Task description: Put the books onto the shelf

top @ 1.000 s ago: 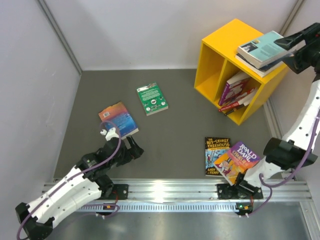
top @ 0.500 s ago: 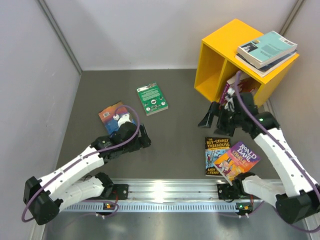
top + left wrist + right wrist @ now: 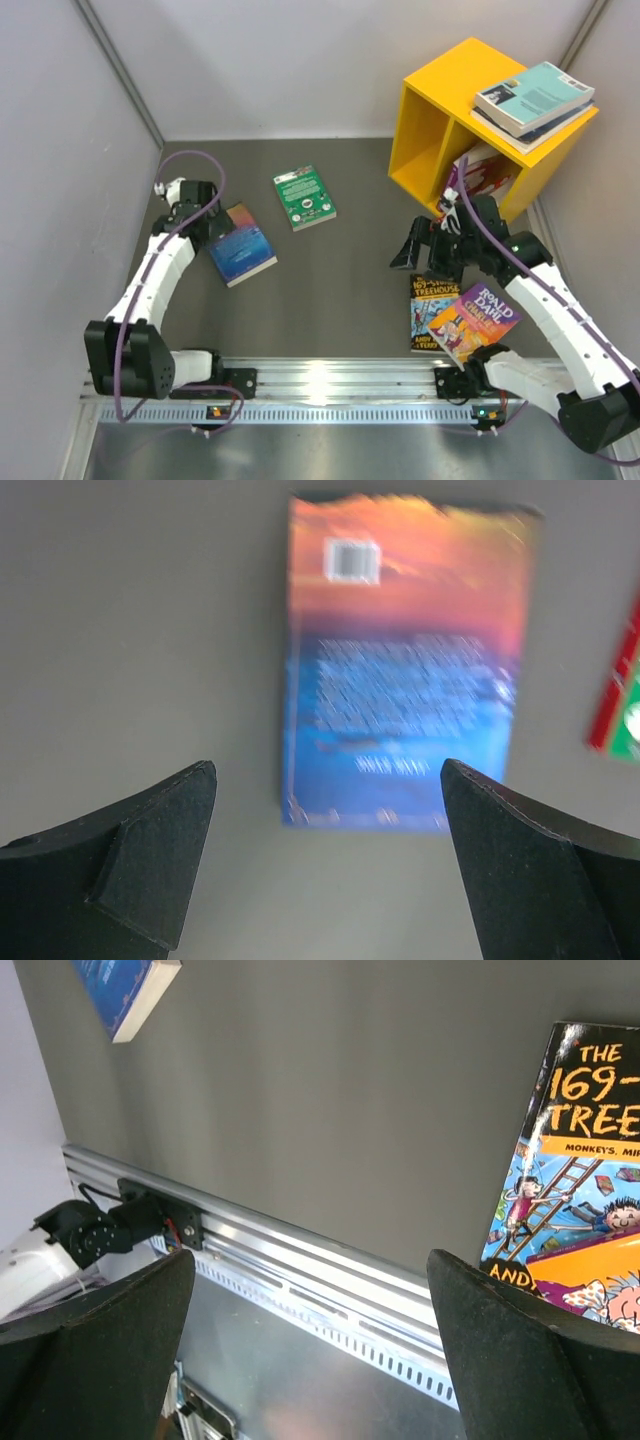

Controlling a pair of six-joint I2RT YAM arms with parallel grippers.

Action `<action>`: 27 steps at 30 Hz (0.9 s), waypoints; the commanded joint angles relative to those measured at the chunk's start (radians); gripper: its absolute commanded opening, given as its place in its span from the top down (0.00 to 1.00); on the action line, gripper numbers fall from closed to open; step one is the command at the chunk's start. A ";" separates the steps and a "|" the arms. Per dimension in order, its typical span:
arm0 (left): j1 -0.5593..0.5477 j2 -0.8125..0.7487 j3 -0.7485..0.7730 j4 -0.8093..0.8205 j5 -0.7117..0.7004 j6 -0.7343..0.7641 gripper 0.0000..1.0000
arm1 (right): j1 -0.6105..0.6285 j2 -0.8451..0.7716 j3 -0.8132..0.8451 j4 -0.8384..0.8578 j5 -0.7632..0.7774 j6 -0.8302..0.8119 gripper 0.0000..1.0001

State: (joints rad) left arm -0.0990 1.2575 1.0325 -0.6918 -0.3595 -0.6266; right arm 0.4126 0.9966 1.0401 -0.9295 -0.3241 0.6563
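Here the left gripper (image 3: 328, 772), wide and empty, faces the blue-and-orange book (image 3: 400, 670) lying flat just ahead, long axis running straight away, barcode end farthest, bare tabletop (image 3: 130, 630) to its left. The right gripper (image 3: 310, 1260), likewise spread and empty, has the Treehouse book (image 3: 575, 1160) at its right; only the top view shows the yellow shelf (image 3: 430, 100) behind it.

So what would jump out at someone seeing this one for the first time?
The bright yellow shelf at the far right, with a stack of books on top and leaning books in its right compartment. Then the books lying on the grey floor: a green book mid-floor, a blue and orange book in front of the open left claw, and a Treehouse book under a Roald Dahl book near the right arm's base.
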 commanded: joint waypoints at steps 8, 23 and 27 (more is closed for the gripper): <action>0.191 0.307 0.146 0.244 0.060 0.073 0.01 | 0.020 -0.127 -0.095 -0.094 -0.023 -0.031 0.01; 0.272 0.638 0.313 0.298 0.189 0.019 0.01 | 0.018 -0.053 -0.060 -0.129 0.045 -0.083 0.00; 0.272 0.666 0.301 0.314 0.208 0.001 0.01 | 0.018 -0.015 -0.048 -0.120 0.046 -0.099 0.00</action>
State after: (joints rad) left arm 0.1711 1.9129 1.3109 -0.4152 -0.1871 -0.6041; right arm 0.4171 0.9657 0.9394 -1.0637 -0.2955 0.5854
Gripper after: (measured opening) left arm 0.991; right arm 0.996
